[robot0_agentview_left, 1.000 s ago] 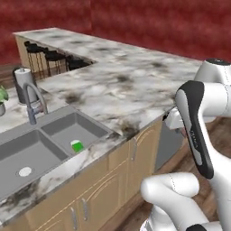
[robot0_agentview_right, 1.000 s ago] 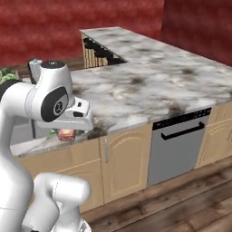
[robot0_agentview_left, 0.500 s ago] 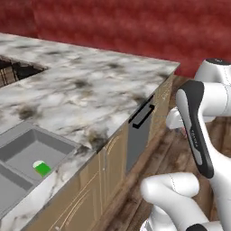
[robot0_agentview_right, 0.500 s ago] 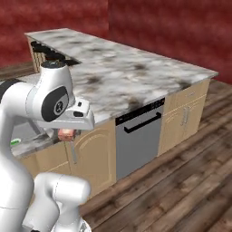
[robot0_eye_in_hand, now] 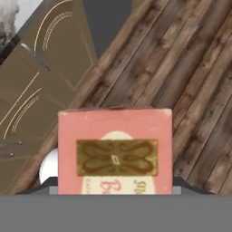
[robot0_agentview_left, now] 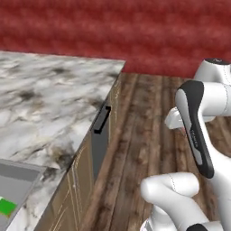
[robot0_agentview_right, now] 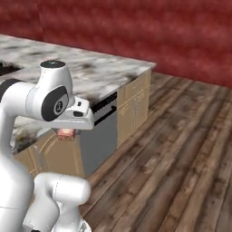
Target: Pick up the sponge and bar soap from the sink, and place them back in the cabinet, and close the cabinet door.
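Bar soap (robot0_eye_in_hand: 115, 152): pinkish-red block with an ornate label, held close against the hand, broad face toward the hand camera, long axis across the fingers; also visible as a small reddish block under the wrist (robot0_agentview_right: 66, 132).
Fingers: tips showing on either side of the soap; clamped on it, judging by how it hangs clear above the wooden floor (robot0_eye_in_hand: 181, 81).
Sponge (robot0_agentview_left: 6, 206): green, lying in the sink (robot0_agentview_left: 20, 178), well apart from the fingers, beyond the marble surface (robot0_agentview_left: 40, 103).
Cabinet: direction from the fingers cannot be told.
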Controlling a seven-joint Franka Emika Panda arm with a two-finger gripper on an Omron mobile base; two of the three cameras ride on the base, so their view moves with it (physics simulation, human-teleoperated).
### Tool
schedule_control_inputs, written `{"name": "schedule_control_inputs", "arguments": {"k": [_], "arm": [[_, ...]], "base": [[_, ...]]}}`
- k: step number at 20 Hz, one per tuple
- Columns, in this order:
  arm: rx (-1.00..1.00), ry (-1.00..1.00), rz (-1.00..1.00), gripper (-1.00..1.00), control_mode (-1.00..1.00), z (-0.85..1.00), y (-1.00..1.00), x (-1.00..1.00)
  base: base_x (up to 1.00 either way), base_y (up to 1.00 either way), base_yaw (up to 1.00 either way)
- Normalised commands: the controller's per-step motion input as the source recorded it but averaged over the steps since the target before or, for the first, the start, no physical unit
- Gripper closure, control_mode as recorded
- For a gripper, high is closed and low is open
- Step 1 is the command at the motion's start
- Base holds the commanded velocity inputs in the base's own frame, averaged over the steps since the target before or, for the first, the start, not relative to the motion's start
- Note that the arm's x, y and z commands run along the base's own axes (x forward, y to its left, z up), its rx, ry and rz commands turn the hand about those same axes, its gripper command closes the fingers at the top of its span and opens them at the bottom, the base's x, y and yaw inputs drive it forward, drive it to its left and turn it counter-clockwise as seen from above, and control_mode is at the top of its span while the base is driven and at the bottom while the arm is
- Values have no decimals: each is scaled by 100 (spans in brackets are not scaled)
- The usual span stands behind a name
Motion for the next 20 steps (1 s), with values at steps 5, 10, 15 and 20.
{"name": "schedule_control_inputs", "arguments": {"k": [5, 10, 15, 20], "arm": [[0, 0, 0, 100, 100, 0, 0, 0], [0, 0, 0, 100, 100, 0, 0, 0], [0, 0, 0, 100, 100, 0, 0, 0], [0, 0, 0, 100, 100, 0, 0, 0]], "base": [[35, 0, -55], [43, 2, -55], [43, 0, -51], [43, 0, -47]]}}
